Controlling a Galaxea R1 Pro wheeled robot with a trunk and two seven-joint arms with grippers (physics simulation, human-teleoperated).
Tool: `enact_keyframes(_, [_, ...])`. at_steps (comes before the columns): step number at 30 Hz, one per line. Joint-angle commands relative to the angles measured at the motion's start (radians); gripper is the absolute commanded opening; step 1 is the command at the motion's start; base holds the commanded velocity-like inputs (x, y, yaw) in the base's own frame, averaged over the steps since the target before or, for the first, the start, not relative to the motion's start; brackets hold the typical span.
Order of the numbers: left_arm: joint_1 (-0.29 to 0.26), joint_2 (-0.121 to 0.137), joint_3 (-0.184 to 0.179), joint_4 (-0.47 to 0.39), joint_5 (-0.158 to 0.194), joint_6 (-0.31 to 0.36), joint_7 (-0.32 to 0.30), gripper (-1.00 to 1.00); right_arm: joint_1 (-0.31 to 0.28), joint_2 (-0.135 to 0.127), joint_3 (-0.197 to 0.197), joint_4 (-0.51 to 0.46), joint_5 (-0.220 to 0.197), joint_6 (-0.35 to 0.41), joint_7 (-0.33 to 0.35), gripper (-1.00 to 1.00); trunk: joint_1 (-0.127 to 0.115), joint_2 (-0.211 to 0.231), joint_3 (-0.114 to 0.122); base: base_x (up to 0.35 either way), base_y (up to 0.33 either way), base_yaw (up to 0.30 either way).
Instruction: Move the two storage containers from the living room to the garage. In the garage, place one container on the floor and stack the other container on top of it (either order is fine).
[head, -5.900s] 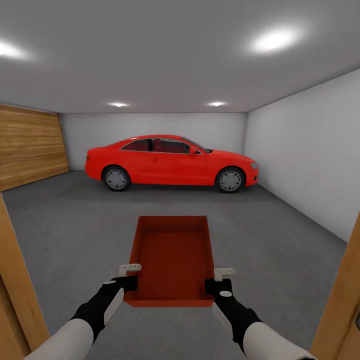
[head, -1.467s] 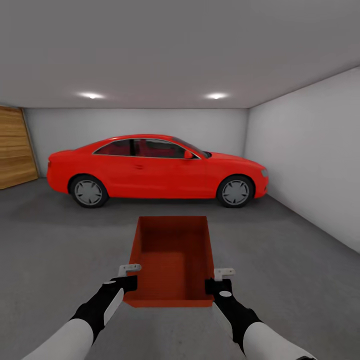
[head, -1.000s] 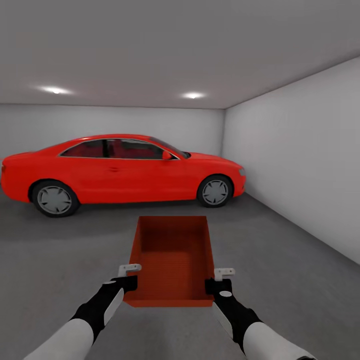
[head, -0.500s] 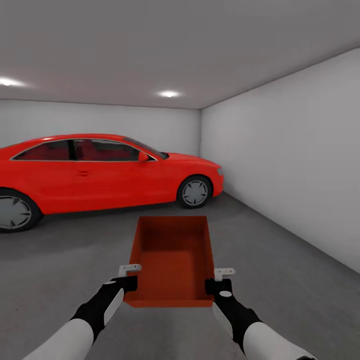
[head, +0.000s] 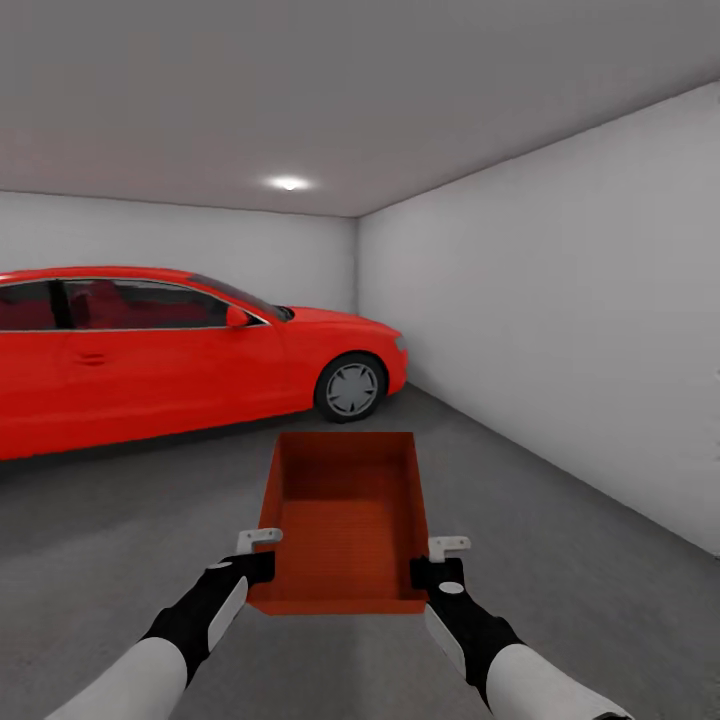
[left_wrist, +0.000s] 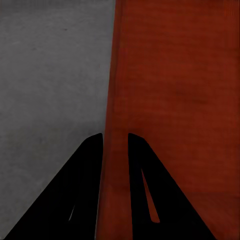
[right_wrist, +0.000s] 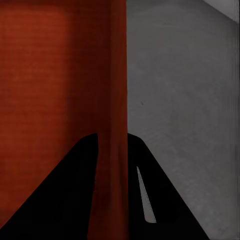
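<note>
Head view: the storage container (head: 345, 520) is carried at centre, near the robot, above the garage floor (head: 560, 560); a red car (head: 150, 350) stands far left and a pale wall (head: 560, 330) on the right. Left gripper (head: 262, 552) and right gripper (head: 445, 560) each pinch a side wall of the bin, one finger inside and one outside, jaws narrowed to wall thickness. Both arms extend forward, angled inward to the bin. Judged step: transport into the garage. Next move calls for choosing bare floor and lowering the bin flat before releasing.
</note>
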Motion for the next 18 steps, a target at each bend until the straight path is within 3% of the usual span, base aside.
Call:
enact_keyframes(1, [-0.001,0.003,0.024,-0.005,-0.018,-0.022,0.016,-1.0,-0.001,-0.001,0.011,0.001,-0.026,0.001,0.01,-1.0,0.001,-0.001,-0.001,0.32,0.142,-0.289])
enact_keyframes(18, [-0.001,0.004,0.024,-0.005,-0.018,-0.022,0.016,-1.0,-0.001,0.0,0.012,0.002,-0.026,0.001,0.01,-1.0,0.001,-0.001,-0.001,0.32,0.148,-0.289])
